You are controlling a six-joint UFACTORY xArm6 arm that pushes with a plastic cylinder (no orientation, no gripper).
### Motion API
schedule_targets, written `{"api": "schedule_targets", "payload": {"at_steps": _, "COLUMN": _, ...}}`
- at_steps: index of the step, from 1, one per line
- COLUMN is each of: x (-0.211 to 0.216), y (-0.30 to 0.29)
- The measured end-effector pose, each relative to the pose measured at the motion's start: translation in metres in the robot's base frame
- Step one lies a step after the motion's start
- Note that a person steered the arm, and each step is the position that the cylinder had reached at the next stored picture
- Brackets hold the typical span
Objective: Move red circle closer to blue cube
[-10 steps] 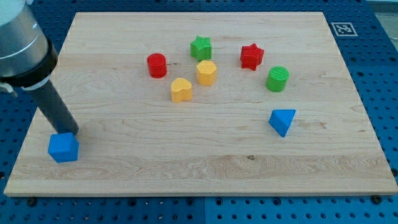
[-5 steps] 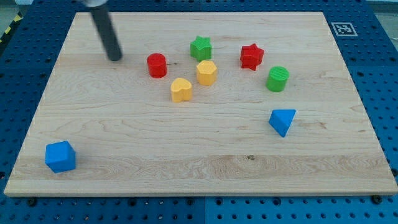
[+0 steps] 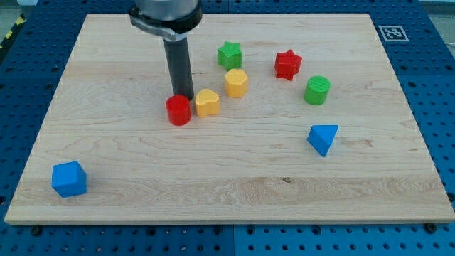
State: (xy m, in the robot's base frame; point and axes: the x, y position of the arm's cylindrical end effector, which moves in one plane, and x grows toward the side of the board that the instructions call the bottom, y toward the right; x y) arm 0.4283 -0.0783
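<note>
Eight coloured blocks lie on the wooden board (image 3: 398,178), and two of them matter: the red circle (image 3: 178,110), a short cylinder a little left of the board's middle, and the blue cube (image 3: 70,178), sitting alone at the near left corner, well apart from everything else. My tip (image 3: 182,96) stands just behind the red circle, at its far edge and apparently touching it, with the dark rod rising toward the far side of the board. That placement suits the task only partly, as I judge it: a push from the far side sends the circle nearward, which shortens the gap to the cube, but the cube also lies well to the left, so the tip probably needs to work round to the circle's far right side to drive it diagonally. The yellow block (image 3: 207,103), roughly heart-shaped, sits just to the right of the red circle, touching it or nearly so, and could be dragged along if the tip swings round that way. Farther back are the yellow hexagon (image 3: 236,82), the green star (image 3: 229,54) and the red star (image 3: 288,65); the green cylinder (image 3: 317,90) and the blue triangle (image 3: 323,138) lie to the right, clear of the path. No pincer exists on this arm: it ends in a plain rod that grips nothing, only pressing against the red circle. Most of the distance to the cube remains to be covered.
</note>
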Motion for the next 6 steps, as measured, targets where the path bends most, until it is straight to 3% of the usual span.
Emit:
{"api": "schedule_targets", "payload": {"at_steps": 3, "x": 0.105, "y": 0.023}}
{"api": "schedule_targets", "payload": {"at_steps": 4, "x": 0.124, "y": 0.012}}
{"api": "schedule_targets", "payload": {"at_steps": 6, "x": 0.118, "y": 0.025}}
